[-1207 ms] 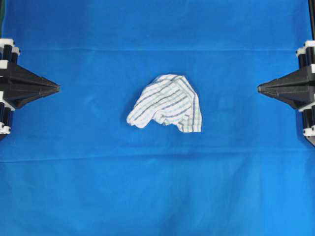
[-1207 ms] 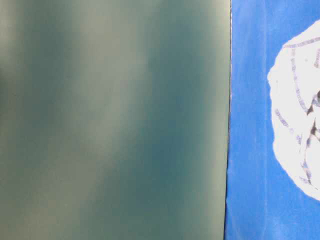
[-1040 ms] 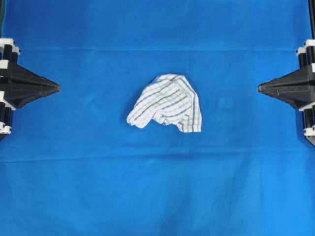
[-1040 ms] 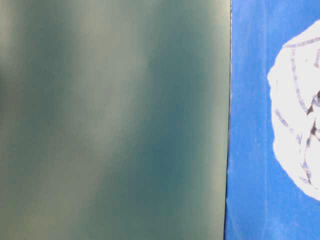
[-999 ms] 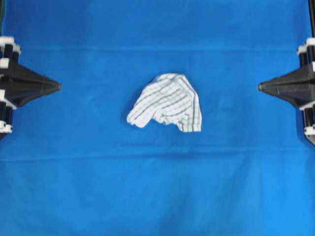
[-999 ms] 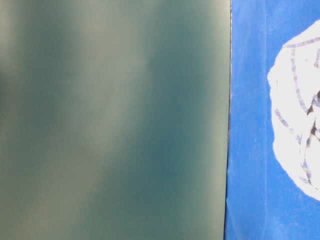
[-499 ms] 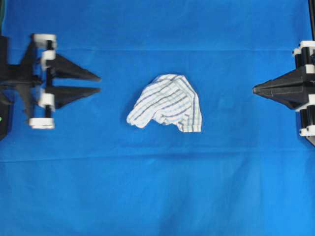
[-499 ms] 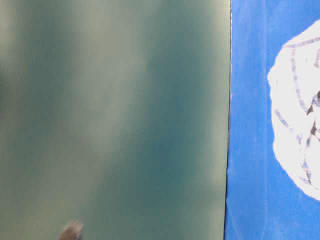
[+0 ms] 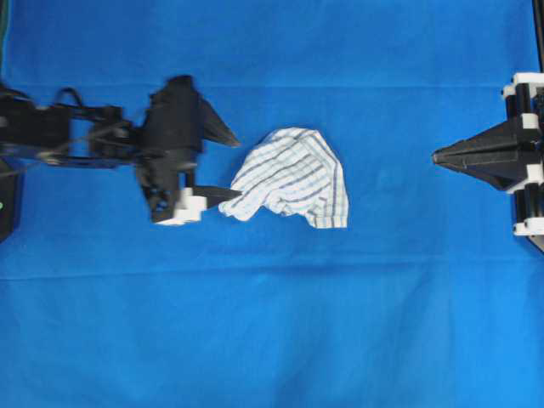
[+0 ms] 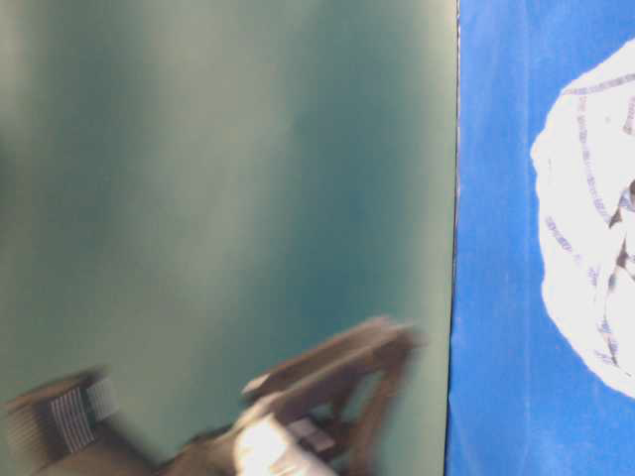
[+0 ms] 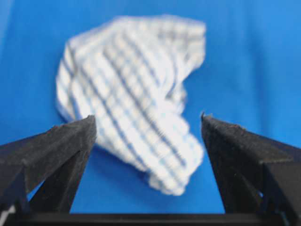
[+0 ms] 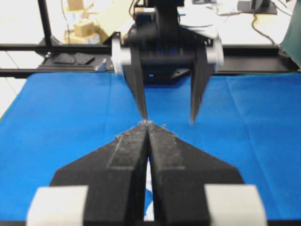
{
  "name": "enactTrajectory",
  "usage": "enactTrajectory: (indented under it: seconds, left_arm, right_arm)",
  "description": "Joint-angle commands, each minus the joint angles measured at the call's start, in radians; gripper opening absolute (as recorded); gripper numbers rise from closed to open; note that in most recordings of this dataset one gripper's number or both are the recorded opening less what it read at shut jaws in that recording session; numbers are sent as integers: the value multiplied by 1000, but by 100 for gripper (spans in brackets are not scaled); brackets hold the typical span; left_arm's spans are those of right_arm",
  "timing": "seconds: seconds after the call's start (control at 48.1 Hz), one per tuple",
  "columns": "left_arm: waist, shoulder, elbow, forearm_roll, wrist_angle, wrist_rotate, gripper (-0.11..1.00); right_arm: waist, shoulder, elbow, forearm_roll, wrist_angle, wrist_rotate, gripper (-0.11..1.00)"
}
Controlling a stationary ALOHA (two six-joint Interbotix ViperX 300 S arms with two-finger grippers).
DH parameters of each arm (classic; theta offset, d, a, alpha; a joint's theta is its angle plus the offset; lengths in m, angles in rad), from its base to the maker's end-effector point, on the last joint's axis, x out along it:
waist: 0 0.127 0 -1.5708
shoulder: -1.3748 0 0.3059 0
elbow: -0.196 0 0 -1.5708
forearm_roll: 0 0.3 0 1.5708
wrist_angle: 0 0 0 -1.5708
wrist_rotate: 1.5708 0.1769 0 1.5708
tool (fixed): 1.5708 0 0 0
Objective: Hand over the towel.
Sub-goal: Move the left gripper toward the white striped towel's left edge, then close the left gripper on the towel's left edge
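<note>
Bench covered by plain blue cloth (image 9: 272, 323); no legible markings. Towel (image 9: 293, 177) lies crumpled at centre. Left hand (image 9: 228, 164) spread wide just beside it, grasping nothing. Right hand (image 9: 435, 157) clenched, empty, well apart.

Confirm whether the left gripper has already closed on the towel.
No. In the left wrist view the left gripper stands wide open, with the crumpled towel lying on the blue cloth beyond its fingertips.
</note>
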Motion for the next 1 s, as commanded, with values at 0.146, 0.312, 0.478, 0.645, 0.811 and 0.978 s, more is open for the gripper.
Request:
enactTrajectory:
  seconds: [0.146, 0.312, 0.478, 0.645, 0.811, 0.978]
  left_arm:
    - [14, 210, -67, -3, -64, -3, 94]
    - [14, 305, -100, -2, -69, -3, 94]
    - [15, 339, -104, -3, -63, -2, 93]
    - [12, 334, -104, -3, -34, 15, 80]
    - [12, 304, -98, -2, -5, 32, 35]
    - [14, 178, -84, -2, 35, 58, 10]
  right_arm:
    - [2, 20, -20, -2, -3, -5, 0]
    - [0, 28, -18, -2, -2, -6, 0]
    - [-2, 37, -17, -2, 5, -6, 0]
    - [-2, 41, -18, -2, 5, -6, 0]
    - [-2, 40, -18, -2, 5, -6, 0]
    - [-2, 41, -20, -2, 5, -6, 0]
